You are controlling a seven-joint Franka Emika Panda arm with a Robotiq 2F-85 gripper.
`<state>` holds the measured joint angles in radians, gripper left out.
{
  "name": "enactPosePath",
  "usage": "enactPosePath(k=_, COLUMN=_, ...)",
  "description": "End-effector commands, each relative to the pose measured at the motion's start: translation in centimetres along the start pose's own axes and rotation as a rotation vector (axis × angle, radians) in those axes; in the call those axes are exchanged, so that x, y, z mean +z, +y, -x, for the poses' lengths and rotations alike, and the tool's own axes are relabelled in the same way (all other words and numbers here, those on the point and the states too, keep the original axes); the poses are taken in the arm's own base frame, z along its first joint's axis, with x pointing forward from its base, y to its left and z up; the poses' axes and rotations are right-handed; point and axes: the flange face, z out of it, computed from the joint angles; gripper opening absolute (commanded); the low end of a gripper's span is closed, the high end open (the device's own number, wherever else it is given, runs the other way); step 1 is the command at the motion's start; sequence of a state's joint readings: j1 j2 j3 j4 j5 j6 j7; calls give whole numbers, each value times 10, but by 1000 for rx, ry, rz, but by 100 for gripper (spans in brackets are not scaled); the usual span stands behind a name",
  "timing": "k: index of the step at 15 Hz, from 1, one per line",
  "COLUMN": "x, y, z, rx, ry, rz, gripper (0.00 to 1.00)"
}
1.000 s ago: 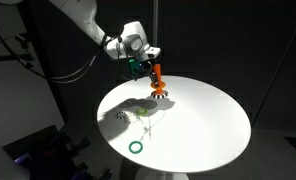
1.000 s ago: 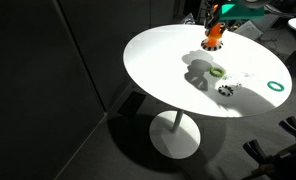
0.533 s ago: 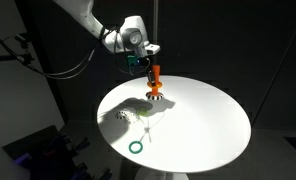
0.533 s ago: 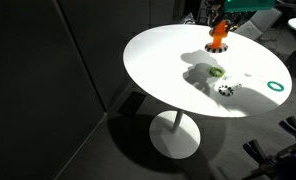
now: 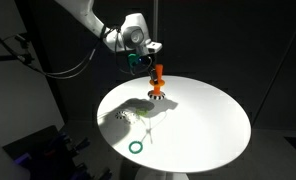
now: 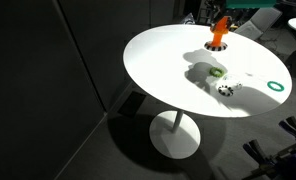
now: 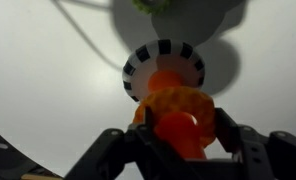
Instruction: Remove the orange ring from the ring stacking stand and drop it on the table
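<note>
Above the round white counter [image 5: 203, 125] hangs the ring stacking stand [image 5: 158, 86], an orange post on a checkered base. The hand [image 7: 178, 128] straddles the post's top. There the orange ring [image 7: 175, 104] is a blurred lump matching the post; the hand grips it.

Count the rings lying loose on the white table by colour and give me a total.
Green: 2, the inner green ring and the outer green ring
Black-and-white: 1, the dashed ring
Total: 3
</note>
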<state>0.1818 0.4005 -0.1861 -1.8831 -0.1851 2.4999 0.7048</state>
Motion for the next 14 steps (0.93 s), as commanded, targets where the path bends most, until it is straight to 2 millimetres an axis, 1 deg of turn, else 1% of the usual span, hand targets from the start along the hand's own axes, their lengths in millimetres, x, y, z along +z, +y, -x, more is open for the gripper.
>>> enactPosePath(k=1, x=-13, y=8, z=-4, rx=0, ry=-79, rz=9, gripper=36)
enactPosePath(k=3, x=-13, y=13, z=-4, rx=-5, ry=-156, rz=22, gripper=36)
enactPosePath(k=6, x=-20, y=22, z=-7, rx=-13, ry=-258, rz=34, gripper=36)
enactPosePath(k=7, x=-23, y=25, z=-9, rx=-8, ry=-267, rz=39, gripper=36)
enactPosePath(k=10, x=-33, y=29, z=-19, rx=20, ry=-206, rz=23, gripper=36)
enactPosePath(k=14, x=-48, y=28, z=-31, rx=48, ry=-48, rz=-80, gripper=36)
